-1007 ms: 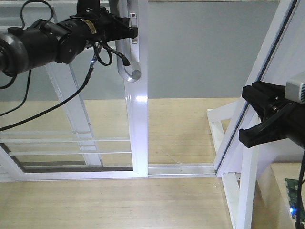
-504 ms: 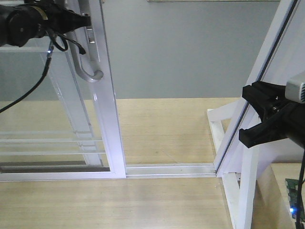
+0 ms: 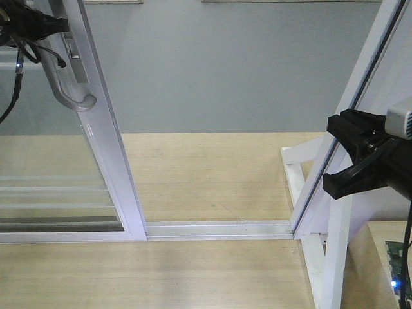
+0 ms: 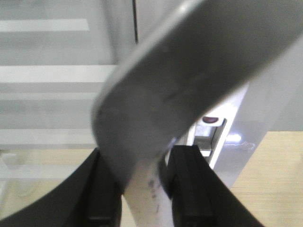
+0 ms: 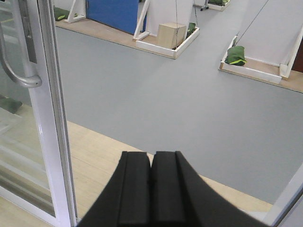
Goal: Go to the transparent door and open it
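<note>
because the left gripper [image 4: 142,189] is clamped on the curved grey handle [image 3: 71,90] with a black finger [image 4: 102,194] on each side of the bar, the arm can drag the whole panel sideways rather than merely push it. the transparent door [image 3: 106,148] stands at the left of the front view, its white frame resting in the floor track [image 3: 219,228], with a wide gap between it and the slanted white post [image 3: 335,141] on the right. the right gripper [image 5: 151,189] holds nothing, its fingers pressed together and parked clear of the opening. i judge the opening largely done.
</note>
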Controlling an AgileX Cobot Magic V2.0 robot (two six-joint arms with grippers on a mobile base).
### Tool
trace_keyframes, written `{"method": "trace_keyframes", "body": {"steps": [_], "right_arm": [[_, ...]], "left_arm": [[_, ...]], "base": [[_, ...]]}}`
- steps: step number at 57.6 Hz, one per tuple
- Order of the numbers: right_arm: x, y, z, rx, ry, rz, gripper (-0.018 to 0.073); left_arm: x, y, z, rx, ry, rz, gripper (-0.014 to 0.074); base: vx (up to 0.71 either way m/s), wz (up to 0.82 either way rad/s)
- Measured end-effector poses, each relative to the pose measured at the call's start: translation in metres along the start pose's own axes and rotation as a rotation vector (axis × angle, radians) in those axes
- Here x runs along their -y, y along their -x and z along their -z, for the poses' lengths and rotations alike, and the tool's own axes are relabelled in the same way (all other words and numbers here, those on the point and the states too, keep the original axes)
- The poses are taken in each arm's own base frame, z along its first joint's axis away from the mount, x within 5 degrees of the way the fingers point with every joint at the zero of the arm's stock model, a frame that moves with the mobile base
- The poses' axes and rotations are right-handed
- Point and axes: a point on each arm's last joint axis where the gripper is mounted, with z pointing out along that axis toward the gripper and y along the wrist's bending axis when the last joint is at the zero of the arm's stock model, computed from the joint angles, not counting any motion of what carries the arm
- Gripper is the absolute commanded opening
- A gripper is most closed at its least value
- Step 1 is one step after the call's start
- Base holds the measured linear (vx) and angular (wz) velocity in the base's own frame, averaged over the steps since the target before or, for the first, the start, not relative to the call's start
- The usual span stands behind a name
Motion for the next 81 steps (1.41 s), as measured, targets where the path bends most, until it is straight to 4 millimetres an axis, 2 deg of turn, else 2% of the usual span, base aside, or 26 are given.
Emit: {"method": "trace_keyframes", "body": {"steps": [8, 15, 19, 32, 44, 53, 67, 74, 81], "right_arm": [[0.0, 0.0, 0.0, 0.0, 0.0, 0.0, -0.0004], [0.0, 0.0, 0.0, 0.0, 0.0, 0.0, -0.0004], [0.0, 0.0, 0.001, 0.003, 0.0, 0.0, -0.0004], [0.001, 0.006, 0.015, 0.05, -0.004, 0.0, -0.0004], [0.0, 0.008, 0.042, 0.061, 0.0, 0.005, -0.0004], [0.0, 0.004, 0.068, 0.042, 0.005, 0.02, -0.0004], [-0.001, -0.005, 0.101, 0.036, 0.003, 0.035, -0.0004], [0.0, -0.005, 0.104, 0.046, -0.013, 0.062, -0.0004], [0.001, -0.005, 0.104, 0.042, -0.023, 0.083, -0.0001]], "left_arm": [[-0.002, -0.005, 0.026, 0.026, -0.003, -0.028, 0.0004], [0.014, -0.001, 0.073, 0.131, -0.068, -0.041, 0.0004], [0.015, -0.007, 0.097, 0.163, -0.085, -0.046, 0.0004], [0.011, -0.067, 0.154, 0.107, -0.102, -0.057, 0.0004], [0.014, -0.114, 0.211, 0.134, -0.168, -0.054, 0.0004], [0.008, -0.151, 0.25, 0.14, -0.207, -0.004, 0.0004], [-0.009, -0.195, 0.296, 0.185, -0.208, 0.041, 0.0004], [-0.014, -0.202, 0.309, 0.24, -0.211, 0.054, 0.0004], [-0.015, -0.203, 0.314, 0.268, -0.214, 0.059, 0.0004]], "base": [[0.0, 0.0], [0.0, 0.0], [0.0, -0.01], [0.0, 0.0], [0.0, 0.0], [0.0, 0.0], [0.0, 0.0], [0.0, 0.0], [0.0, 0.0]]}}
